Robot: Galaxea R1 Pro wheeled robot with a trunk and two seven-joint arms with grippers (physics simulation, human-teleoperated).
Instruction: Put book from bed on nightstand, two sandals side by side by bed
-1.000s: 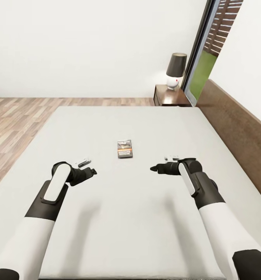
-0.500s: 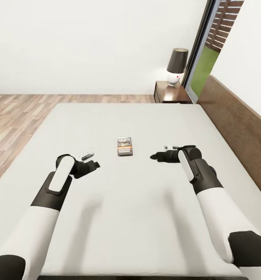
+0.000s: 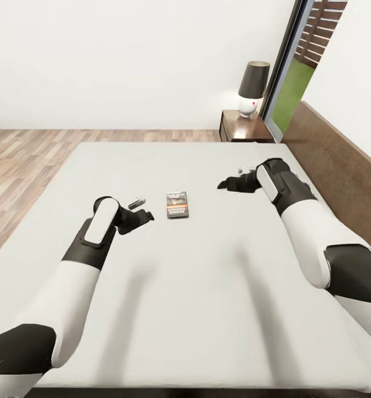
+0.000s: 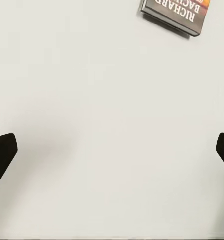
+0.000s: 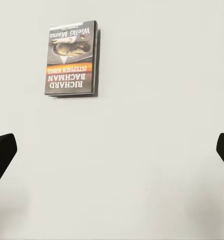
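Observation:
The book (image 3: pixel 177 204) lies flat near the middle of the bed's light grey mattress (image 3: pixel 207 287); its dark cover with orange and white lettering also shows in the left wrist view (image 4: pixel 177 12) and the right wrist view (image 5: pixel 71 59). My left gripper (image 3: pixel 142 209) hovers open just left of the book, a short gap away. My right gripper (image 3: pixel 233 178) is open above the mattress, to the right of the book and a little beyond it. Each wrist view has dark fingertips (image 4: pixel 1 155) (image 5: pixel 1 155) at its edges, with bare mattress between them. The sandals are out of view.
A dark brown nightstand (image 3: pixel 245 127) stands beyond the bed's far right corner with a lamp (image 3: pixel 252 88) on it. The wooden headboard (image 3: pixel 340 166) runs along the right. Wood floor (image 3: pixel 25 160) lies left of the bed, and a tall window (image 3: pixel 296 83) is at the back right.
Both arms have reached further over the bed. The left gripper has closed in on the book's left side, and the right gripper has moved past the book's level. The book has not moved.

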